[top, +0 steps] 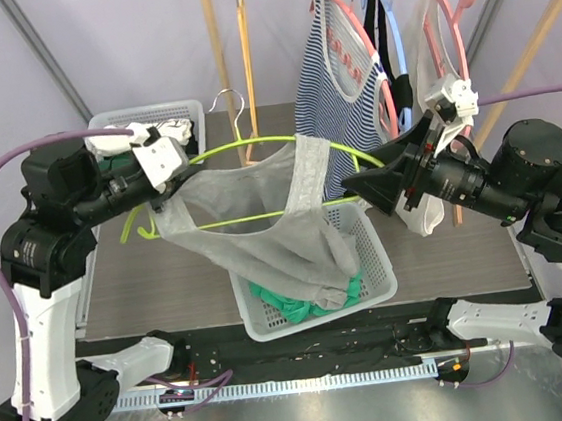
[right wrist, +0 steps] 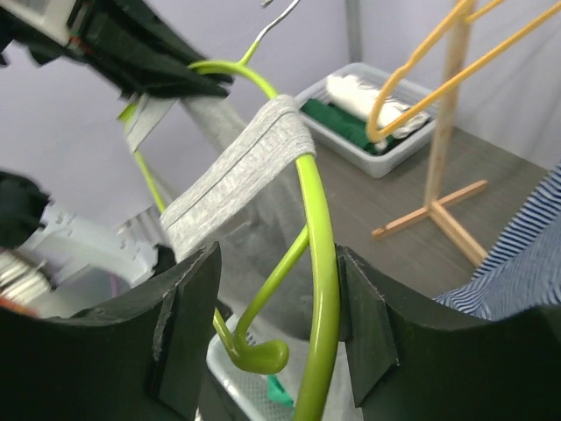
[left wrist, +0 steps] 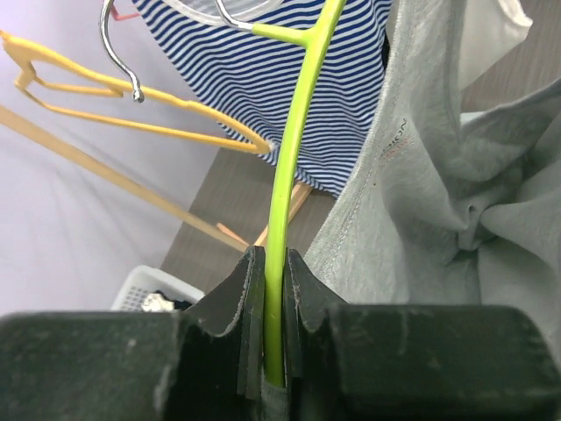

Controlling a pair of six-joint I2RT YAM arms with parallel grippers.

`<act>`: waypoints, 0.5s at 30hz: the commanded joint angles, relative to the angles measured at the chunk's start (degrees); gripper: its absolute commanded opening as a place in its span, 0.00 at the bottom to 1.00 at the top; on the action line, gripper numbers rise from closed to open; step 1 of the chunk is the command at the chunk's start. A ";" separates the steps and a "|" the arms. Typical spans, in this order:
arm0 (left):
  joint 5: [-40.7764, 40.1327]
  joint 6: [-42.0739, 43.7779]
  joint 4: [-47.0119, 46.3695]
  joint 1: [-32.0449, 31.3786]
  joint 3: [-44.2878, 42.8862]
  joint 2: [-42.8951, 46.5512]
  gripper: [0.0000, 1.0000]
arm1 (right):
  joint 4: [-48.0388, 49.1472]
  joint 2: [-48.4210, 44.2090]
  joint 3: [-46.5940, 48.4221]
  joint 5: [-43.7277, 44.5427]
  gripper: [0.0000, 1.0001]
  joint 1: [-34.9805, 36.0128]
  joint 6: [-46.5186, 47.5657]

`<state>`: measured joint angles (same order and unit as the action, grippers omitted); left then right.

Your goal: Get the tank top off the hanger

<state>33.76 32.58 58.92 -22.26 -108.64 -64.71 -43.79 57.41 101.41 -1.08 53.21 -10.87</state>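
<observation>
Tank top (top: 264, 242) draped on green hanger (left wrist: 279, 202); left claw (left wrist: 273, 263) clamped on hanger rod, right claw (right wrist: 276, 263) spread wide, straddling hanger's right end.

Lime-green hanger (left wrist: 279, 219) between the black left jaws, with a plain heather-grey tank top (left wrist: 438, 202) just right of them. Beyond are a navy-and-white striped top (left wrist: 263, 79) and an orange hanger (left wrist: 245, 139). Under the right jaws, a white basket (top: 378, 276) holds green cloth (top: 281, 304).
</observation>
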 commanded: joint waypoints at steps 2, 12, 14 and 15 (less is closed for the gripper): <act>4.74 14.84 0.07 -2.61 2.27 3.70 0.00 | -4.19 4.46 2.75 -18.93 0.57 0.40 0.15; 0.08 19.72 -29.82 -3.14 22.95 18.66 0.00 | -10.00 5.43 4.59 -19.40 0.54 0.40 -0.81; 0.52 20.16 -32.70 -3.05 24.17 19.35 0.00 | -10.61 5.35 3.98 -19.57 0.56 0.40 -1.08; 0.61 20.33 -33.68 -3.05 24.70 19.44 0.00 | -11.05 5.61 4.15 -20.01 0.57 0.40 -0.99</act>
<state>35.27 52.73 40.40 -25.36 -83.79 -45.10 -53.71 64.49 103.74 -18.68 53.43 -11.18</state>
